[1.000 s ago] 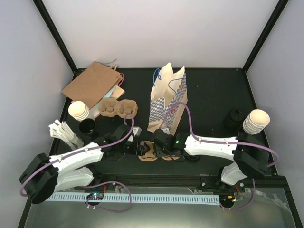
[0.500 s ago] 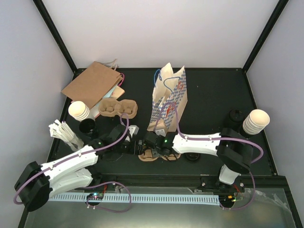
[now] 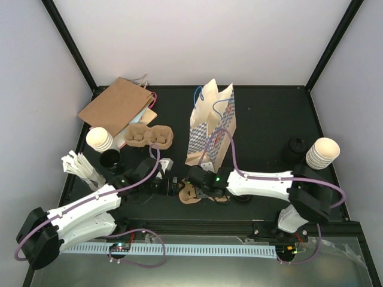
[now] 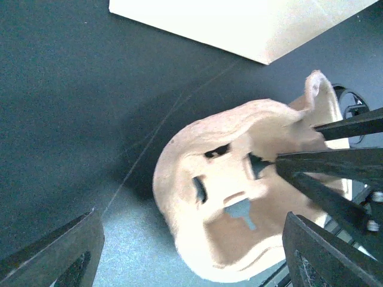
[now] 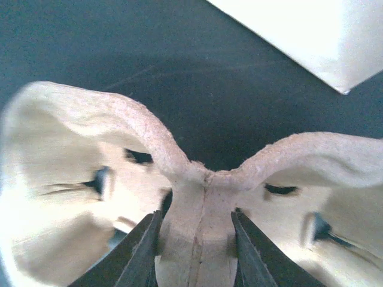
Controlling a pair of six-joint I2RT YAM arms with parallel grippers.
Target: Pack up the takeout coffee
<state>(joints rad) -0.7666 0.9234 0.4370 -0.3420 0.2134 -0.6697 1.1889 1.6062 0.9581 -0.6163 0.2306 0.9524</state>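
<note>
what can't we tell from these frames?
- Top view: cup carrier mostly hidden under left gripper and right gripper.
- Right wrist: right gripper flanks the carrier's ridge; pinching or not is unclear.
- Top view: dark round item by the cup stack, too small to identify.
- Checked bag: inside not visible anywhere.

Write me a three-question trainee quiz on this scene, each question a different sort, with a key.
1. Multiple choice: on the right gripper, what do the fingers pinch?
A) the centre ridge of the beige moulded-pulp two-cup carrier
B) the handle of a checked paper bag
C) a black cup lid
2. True or false: the left gripper is shut on that carrier.
3. Short answer: how many stacks of cream paper cups show in the top view?

Key: 1 A. 2 False: its fingers stand wide open, with the carrier beyond their tips. 3 Two: one on the left side, the other on the right.
</note>
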